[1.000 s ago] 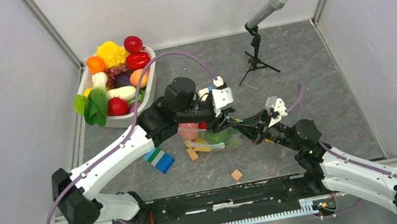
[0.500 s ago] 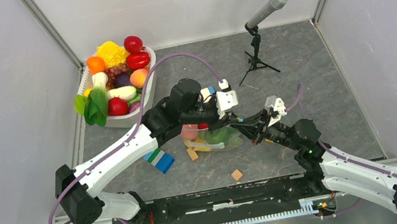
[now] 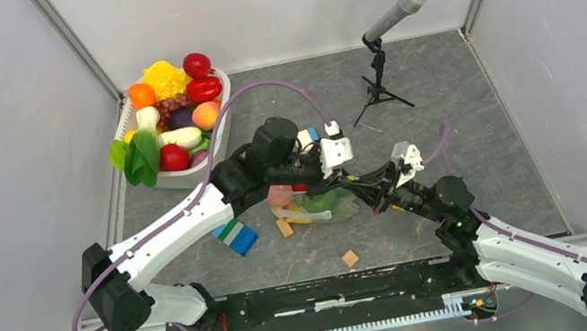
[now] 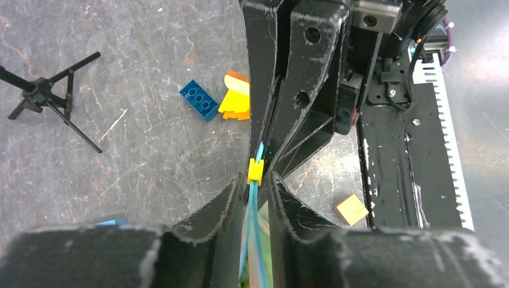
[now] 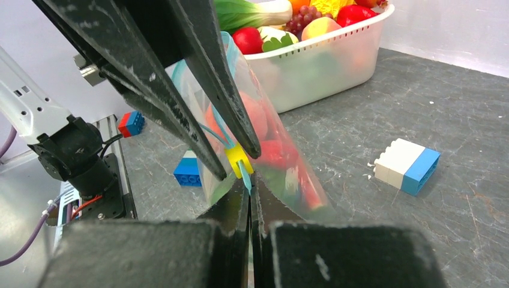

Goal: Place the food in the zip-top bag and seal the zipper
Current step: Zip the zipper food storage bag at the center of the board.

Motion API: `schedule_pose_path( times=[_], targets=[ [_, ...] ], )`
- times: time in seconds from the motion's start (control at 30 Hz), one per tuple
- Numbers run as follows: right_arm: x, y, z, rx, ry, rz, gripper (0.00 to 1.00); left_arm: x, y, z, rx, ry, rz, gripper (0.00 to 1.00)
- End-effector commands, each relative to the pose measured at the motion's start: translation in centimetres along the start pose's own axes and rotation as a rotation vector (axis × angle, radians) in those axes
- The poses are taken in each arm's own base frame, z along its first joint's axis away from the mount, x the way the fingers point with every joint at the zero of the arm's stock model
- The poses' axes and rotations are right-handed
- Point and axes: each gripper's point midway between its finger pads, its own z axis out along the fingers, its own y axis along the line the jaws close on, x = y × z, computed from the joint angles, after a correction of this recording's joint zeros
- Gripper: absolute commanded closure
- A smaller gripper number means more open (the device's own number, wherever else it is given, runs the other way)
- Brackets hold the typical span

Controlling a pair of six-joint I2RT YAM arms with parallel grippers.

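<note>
Teal zipper (image 4: 256, 207), right pincer clamping it, left pincer (image 4: 258, 183) slightly open around it, yellow slider (image 5: 238, 159) between, blue block (image 4: 198, 100) nearby.

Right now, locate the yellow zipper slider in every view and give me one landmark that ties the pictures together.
Top external: cannot be made out, hidden where the left gripper and right gripper meet above the zip-top bag.
Left wrist: the yellow slider sits at centre, just beyond the fingertips.
Right wrist: the slider is left of centre, just above the fingertips.
Shared landmark: the zip-top bag, in all three views.
</note>
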Motion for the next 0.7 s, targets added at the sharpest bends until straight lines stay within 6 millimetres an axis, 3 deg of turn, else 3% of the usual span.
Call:
schedule_pose_path(
  times=[0.0,0.17,0.33,0.57,0.67],
  targets=[
    [-3.2,0.6,0.4,-0.019,-0.107,-0.019,1.0,-0.6,0.0,-0.1,0.007,0.001,0.026,0.68],
    [-3.1,0.7,0.4,-0.025,-0.102,-0.016,1.0,-0.3,0.2,0.2,0.009,0.02,0.021,0.7],
    [-2.9,0.6,0.3,-0.022,-0.098,-0.014,1.0,-1.8,0.1,-0.1,0.005,-0.039,0.031,0.66],
    [-2.6,0.6,0.3,-0.024,-0.091,-0.015,1.0,-2.4,-0.3,0.1,0.039,-0.067,0.02,0.68],
    [-2.5,0.6,0.2,-0.024,-0.09,-0.016,1.0,-2.4,-0.7,0.1,0.056,-0.072,0.019,0.74]
  ],
)
